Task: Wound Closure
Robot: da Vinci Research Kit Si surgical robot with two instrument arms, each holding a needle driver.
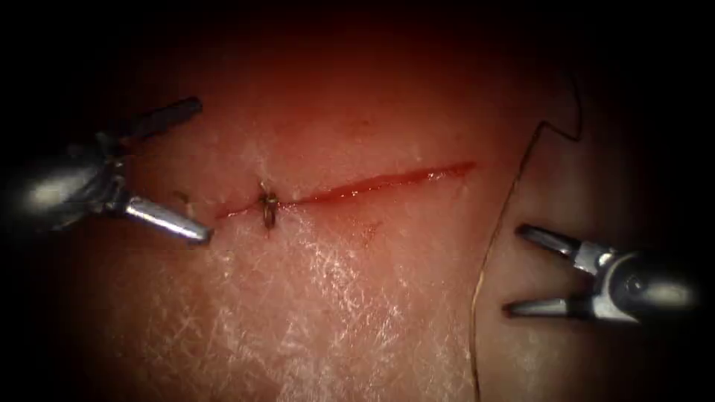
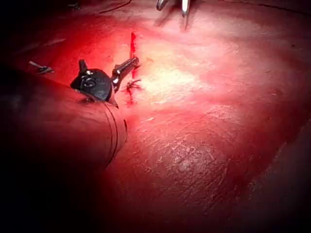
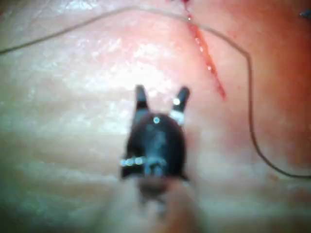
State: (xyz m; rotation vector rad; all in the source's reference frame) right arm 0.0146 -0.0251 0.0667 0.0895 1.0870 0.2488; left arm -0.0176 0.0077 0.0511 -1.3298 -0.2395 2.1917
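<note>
Looking down through the endoscope, you are seeing the tissue (image 1: 320, 313) with its cut (image 1: 372, 184) running as a thin red line from about 9 o'clock up toward 2 o'clock. A knotted stitch (image 1: 267, 208) is sitting across the cut near its left end, with short thread tails sticking out of it. Your left gripper (image 1: 195, 175) is resting at 9 o'clock, just left of the cut's end; its jaws are spread wide, one pointing up and away, the other lying close to the tissue, and they are holding nothing. Your right gripper (image 1: 521, 272) is hovering at 4 o'clock, well right of the cut, also spread wide and empty. A loose thread (image 1: 491, 246) is trailing over the tissue between the right gripper and the cut, running from 1 o'clock down to 6 o'clock with a kink near its upper end. I cannot make out the needle. In the right wrist view, the right gripper's (image 3: 161, 97) jaws are standing apart, with the thread (image 3: 250, 97) curving past them.
</note>
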